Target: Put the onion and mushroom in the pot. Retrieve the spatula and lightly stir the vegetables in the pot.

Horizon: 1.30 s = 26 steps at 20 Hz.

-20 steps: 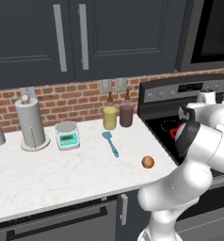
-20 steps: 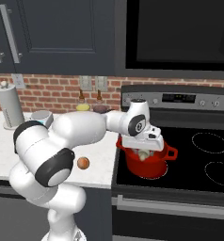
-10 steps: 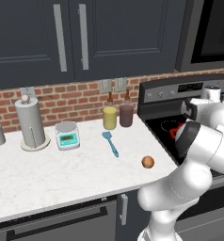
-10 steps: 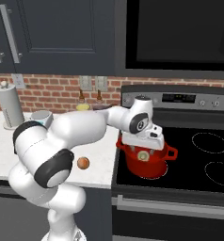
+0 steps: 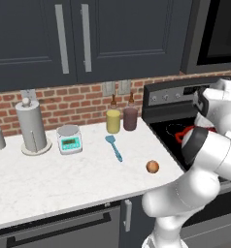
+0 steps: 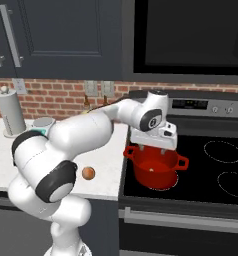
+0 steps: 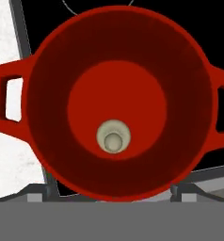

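The mushroom (image 7: 113, 137) lay on the floor of the red pot (image 6: 156, 172), a little off centre, stem up. The pot stood on the left front part of the black stove (image 6: 211, 175), its 2 loop handles pointing left and right. Straight above it hung the gripper (image 6: 153, 145), its fingers spread wide and grasping nothing, just clear of the rim. The onion (image 5: 152, 166) sat out on the white table (image 5: 49, 174), near the front edge and close to the stove's side, well apart from the pot. The light-blue spatula (image 5: 113, 147) lay flat farther back on the table, blade toward the wall, left of the onion. Behind it, against the brick, stood a yellow jar (image 5: 113, 121) and a dark jar (image 5: 130, 118) side by side; farther left were a small scale (image 5: 69, 139) and a paper-towel holder (image 5: 32, 127).
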{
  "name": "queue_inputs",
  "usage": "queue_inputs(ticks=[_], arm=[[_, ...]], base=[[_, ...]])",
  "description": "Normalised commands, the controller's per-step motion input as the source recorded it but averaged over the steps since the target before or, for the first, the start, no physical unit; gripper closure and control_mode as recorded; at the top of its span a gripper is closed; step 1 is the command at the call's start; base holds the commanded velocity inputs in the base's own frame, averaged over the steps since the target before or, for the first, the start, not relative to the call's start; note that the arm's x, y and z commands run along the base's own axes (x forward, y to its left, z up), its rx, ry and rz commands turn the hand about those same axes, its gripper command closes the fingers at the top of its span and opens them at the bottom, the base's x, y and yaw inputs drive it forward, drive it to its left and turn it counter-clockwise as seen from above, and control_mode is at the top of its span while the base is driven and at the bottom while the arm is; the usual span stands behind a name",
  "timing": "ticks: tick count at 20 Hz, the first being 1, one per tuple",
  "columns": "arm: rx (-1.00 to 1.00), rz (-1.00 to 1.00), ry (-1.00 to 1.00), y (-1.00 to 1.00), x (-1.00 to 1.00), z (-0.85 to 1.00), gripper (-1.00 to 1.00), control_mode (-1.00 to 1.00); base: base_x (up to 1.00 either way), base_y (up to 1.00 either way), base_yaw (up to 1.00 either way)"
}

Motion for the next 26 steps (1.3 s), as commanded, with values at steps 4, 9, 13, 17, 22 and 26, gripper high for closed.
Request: queue_inputs(ticks=[4, 9, 13, 17, 22, 26], arm=[[0.0, 0.05, -0.16, 0.0, -0.36, 0.55, -1.0, -1.0], [0.02, 0.05, -0.17, 0.13, -0.58, 0.51, -1.0, -1.0], [-0.03, 0.03, -0.14, 0.64, -0.69, 0.19, -1.0, -1.0], [-0.02, 0.02, 0.03, 0.11, -0.06, 0.0, -1.0, -1.0], [0.0, 0.01, 0.0, 0.44, -0.09, 0.0, -1.0, -1.0], [0.01, 0.07, 0.01, 0.86, -0.37, 0.0, -1.0, -1.0]], base=[[0.0, 0.0, 0.0], [0.0, 0.0, 0.0], [0.0, 0.0, 0.0], [0.0, 0.0, 0.0], [0.0, 0.0, 0.0], [0.0, 0.0, 0.0]])
